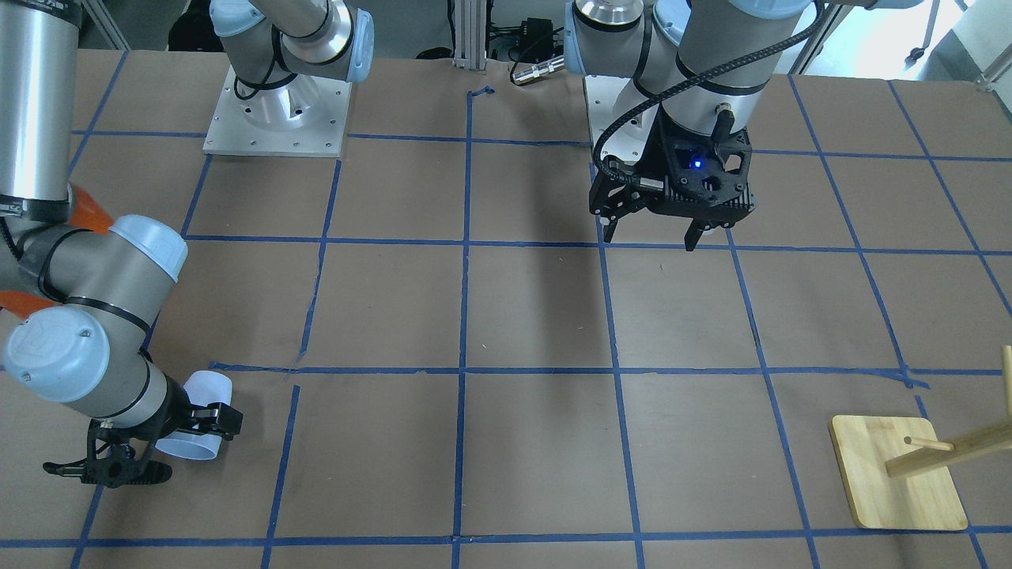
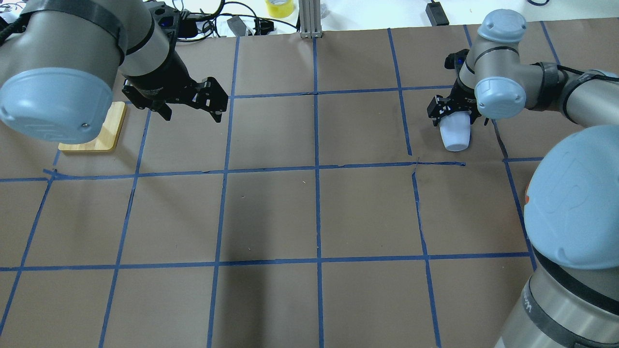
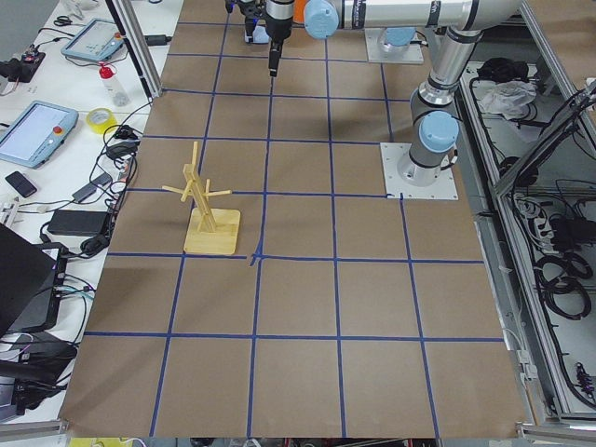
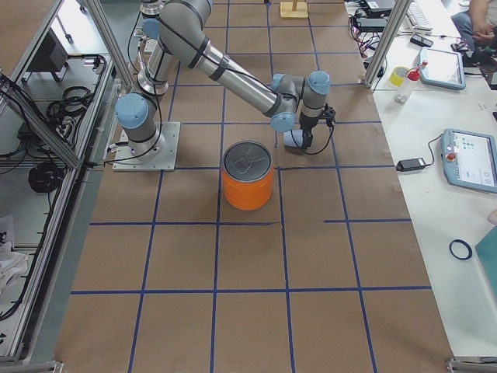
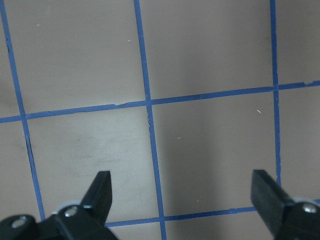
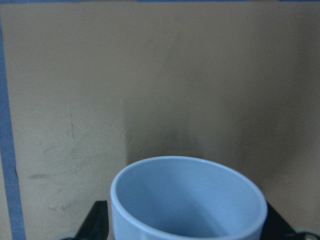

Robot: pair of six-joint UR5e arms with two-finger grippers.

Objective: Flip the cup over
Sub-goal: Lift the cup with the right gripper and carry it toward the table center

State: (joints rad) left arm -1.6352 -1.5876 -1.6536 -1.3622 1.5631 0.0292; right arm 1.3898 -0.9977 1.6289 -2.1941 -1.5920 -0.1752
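Table [image 4: 349,256], ungripped cup [image 1: 209,390] (side view reveals can [image 4: 248,190])

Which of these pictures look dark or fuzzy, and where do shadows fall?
Right wrist view: dim and soft, the cup near the lens, a dark shadow on the table behind it. Left wrist view: brighter, crisp tape lines. Overhead view: soft broad shadows across the table.

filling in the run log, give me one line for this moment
task: flip, not done | right pincer: open around cup, cup tilted | left pincer: open, empty, above table
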